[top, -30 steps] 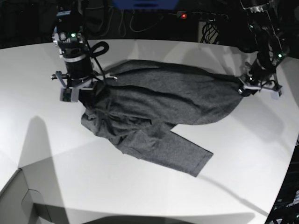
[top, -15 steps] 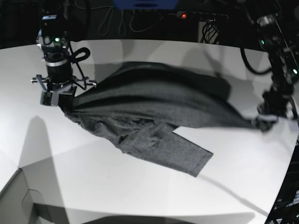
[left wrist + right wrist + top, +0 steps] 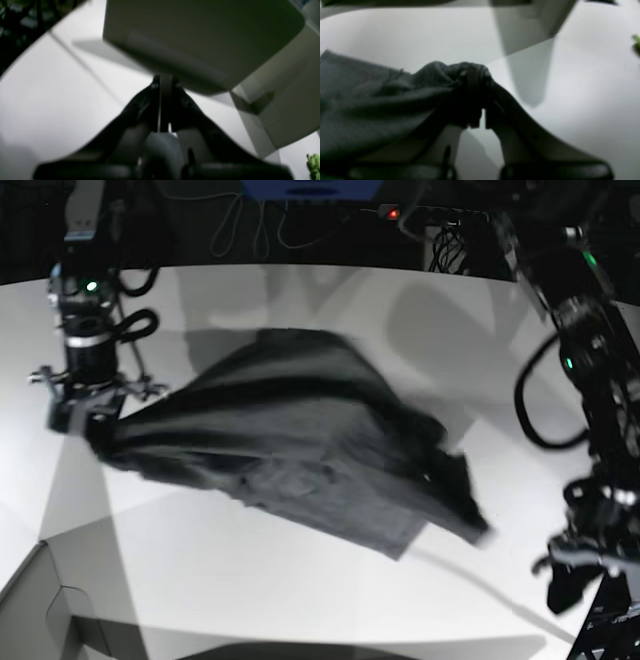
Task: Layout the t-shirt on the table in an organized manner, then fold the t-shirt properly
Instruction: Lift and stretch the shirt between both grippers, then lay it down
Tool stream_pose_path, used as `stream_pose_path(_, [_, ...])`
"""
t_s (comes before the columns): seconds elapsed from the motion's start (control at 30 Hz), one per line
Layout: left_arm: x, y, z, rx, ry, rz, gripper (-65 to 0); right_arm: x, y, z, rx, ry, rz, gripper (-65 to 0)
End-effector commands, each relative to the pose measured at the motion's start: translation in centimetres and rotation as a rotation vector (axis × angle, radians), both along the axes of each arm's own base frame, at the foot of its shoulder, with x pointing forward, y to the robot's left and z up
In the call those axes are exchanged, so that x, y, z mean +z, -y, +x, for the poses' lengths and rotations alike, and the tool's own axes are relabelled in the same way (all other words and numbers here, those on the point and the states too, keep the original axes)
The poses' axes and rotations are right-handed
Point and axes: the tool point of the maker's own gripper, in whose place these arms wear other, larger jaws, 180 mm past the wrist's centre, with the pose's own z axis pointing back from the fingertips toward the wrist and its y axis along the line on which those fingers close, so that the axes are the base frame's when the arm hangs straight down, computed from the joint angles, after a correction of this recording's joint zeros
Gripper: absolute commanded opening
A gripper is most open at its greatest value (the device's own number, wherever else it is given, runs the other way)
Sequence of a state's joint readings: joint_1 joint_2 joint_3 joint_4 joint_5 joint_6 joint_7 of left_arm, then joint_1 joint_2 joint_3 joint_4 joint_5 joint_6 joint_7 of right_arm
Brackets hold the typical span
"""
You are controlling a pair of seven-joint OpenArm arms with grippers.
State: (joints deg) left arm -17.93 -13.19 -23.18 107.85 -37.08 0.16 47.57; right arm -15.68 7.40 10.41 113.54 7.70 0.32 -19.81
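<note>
Charcoal knit bunches in the right hand [image 3: 480,117], pinched tight on one edge of the t-shirt [image 3: 300,440], which sags across the middle of the white worktop [image 3: 330,580]. Well clear of the shirt's far side, near the worktop's rim, the left hand [image 3: 161,105] is pressed closed on nothing. One risk: with a single anchor, further pulling could drag the shirt into a crumpled heap rather than spread it flat.

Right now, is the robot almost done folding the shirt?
Not nearly. Nothing looks finished: the t-shirt is rumpled, not flat on the table. In hand: the right fingers pinch one bunched corner. The left fingers are shut on nothing. Left: spreading it flat and all the folding.
</note>
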Motion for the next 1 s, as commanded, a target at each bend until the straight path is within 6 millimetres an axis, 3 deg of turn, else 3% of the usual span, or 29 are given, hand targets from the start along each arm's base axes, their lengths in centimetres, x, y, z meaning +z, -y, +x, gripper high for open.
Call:
stream_pose_path(0.0, [2.9, -0.3, 0.2, 0.003, 0.078, 0.024, -64.8, 2.3, 0.4, 0.7, -0.002, 0.077, -0.026, -65.0])
stream_pose_path(0.1, [4.5, -0.9, 0.8, 0.011, 0.108, 0.031, -64.8, 3.7, 1.5, 1.5, -0.03, 0.121, -0.036, -65.0])
stream_pose_path(0.2, [3.6, -1.6, 1.4, 0.014, 0.074, 0.034, -64.8, 4.0, 1.9, 1.7, -0.041, 0.129, -0.036, -65.0])
stream_pose_path(0.23, [2.4, -1.7, 1.7, 0.016, 0.042, 0.018, -64.8, 3.5, 2.0, 1.6, -0.046, 0.117, -0.032, -65.0])
stream_pose_path(0.3, [-1.9, -2.2, 2.2, 0.022, -0.065, -0.027, -64.8, 1.8, 2.0, 1.5, -0.054, 0.076, -0.01, -65.0])
stream_pose_path(0.4, [-8.0, -0.1, 2.4, -0.017, -0.209, -0.085, -64.8, -0.9, 1.6, 1.3, -0.078, 0.02, 0.042, -65.0])
stream_pose_path(0.63, [-18.2, 5.1, 1.0, -0.109, -0.468, -0.163, -64.5, -3.8, 2.3, -0.4, -0.135, -0.052, 0.083, -64.4])
stream_pose_path(0.73, [-21.7, 6.6, 0.3, -0.133, -0.565, -0.189, -63.9, -4.4, 2.5, -1.0, -0.149, -0.071, 0.092, -56.3])
stream_pose_path(0.8, [-23.4, 7.5, -0.1, -0.155, -0.613, -0.183, -59.9, -5.3, 2.4, -1.8, -0.149, -0.117, 0.096, -51.1])
stream_pose_path(0.97, [-25.9, 8.7, -1.3, -0.172, -0.678, -0.174, -38.1, -6.3, 2.5, -2.8, -0.15, -0.16, 0.093, -40.8])
